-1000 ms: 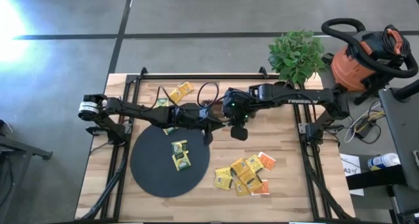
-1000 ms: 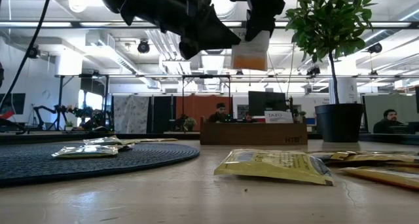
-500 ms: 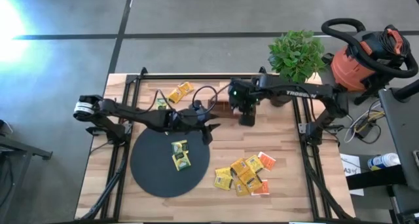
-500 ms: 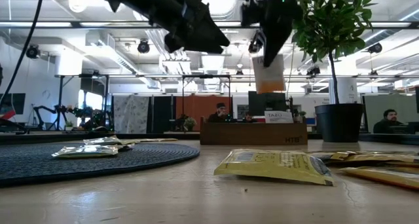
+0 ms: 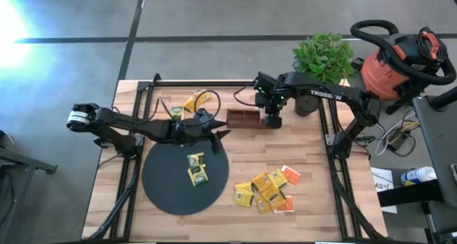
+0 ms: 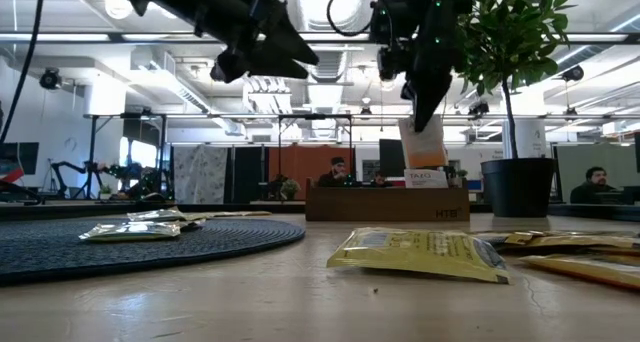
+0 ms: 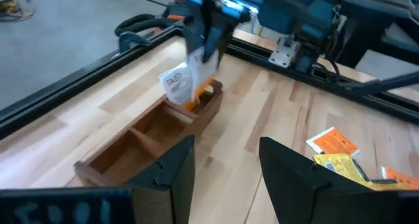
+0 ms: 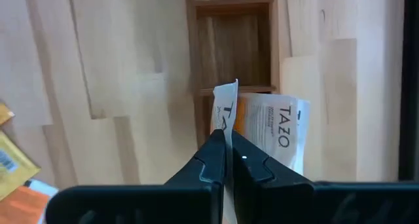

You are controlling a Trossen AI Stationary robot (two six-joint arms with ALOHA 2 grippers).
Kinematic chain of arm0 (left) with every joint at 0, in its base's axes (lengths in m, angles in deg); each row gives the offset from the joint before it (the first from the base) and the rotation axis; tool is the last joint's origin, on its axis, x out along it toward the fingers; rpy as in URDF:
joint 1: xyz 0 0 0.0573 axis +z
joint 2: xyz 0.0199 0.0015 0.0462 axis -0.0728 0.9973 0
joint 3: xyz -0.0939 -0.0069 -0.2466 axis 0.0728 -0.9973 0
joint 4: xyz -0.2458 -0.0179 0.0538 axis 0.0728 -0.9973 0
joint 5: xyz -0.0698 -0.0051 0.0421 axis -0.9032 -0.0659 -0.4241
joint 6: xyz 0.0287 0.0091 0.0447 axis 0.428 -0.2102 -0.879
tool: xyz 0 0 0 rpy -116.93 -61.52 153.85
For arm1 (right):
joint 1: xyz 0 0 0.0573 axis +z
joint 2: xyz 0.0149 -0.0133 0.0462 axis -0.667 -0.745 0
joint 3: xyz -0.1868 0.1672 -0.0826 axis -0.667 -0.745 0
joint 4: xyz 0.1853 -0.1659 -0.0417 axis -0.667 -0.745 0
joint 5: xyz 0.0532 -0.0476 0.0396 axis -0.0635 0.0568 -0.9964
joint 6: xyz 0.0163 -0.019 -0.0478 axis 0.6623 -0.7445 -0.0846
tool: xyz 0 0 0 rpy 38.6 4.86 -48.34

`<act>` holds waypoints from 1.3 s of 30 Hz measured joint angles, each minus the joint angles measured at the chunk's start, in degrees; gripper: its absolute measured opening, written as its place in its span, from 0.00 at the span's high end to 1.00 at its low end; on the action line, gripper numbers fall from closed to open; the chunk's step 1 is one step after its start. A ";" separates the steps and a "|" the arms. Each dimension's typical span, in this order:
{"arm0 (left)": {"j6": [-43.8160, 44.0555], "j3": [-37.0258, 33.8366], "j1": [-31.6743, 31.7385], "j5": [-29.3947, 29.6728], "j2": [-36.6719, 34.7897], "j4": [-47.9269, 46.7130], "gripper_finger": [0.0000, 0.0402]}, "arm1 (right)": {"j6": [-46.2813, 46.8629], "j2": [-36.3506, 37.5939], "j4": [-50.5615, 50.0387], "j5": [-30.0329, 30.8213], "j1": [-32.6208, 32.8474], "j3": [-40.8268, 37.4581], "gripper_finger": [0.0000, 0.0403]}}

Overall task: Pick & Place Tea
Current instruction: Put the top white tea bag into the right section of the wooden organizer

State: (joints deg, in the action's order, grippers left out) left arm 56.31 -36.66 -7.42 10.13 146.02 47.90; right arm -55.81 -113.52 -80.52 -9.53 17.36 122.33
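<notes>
An orange-and-white tea sachet hung pinched between the pressed-together fingers of the right gripper, just above the end compartment of the wooden tray at the back of the table. It had not been let go, and the tray's end compartment already held another sachet. The left gripper, fingers spread and holding nothing, hovered over the far edge of the black disc, where two yellow sachets lay near the middle. A loose pile of sachets waited on the bare wood near the front, and a few more lay by the back rail, so most of the job seemed left to do.
</notes>
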 joint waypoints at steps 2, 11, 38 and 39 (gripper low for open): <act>1.21 -1.09 0.00 1.30 -1.14 -0.04 0.59 | -0.13 -0.01 2.04 0.03 -0.60 -1.93 0.98; 2.75 -3.61 0.02 6.40 -4.20 0.35 0.59 | -1.74 -0.02 6.42 -1.24 -5.43 -7.26 0.98; 4.06 -3.63 0.13 7.13 -4.20 -0.09 0.59 | -4.85 -0.04 15.72 -2.69 -6.96 -13.84 0.96; 4.08 -3.63 0.13 7.13 -4.20 -0.09 0.59 | -4.85 -0.06 16.02 -2.67 -6.96 -14.13 0.95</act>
State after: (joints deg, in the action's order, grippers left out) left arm 60.39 -40.29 -7.29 17.26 141.82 47.81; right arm -60.67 -113.59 -64.50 -12.20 10.40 108.20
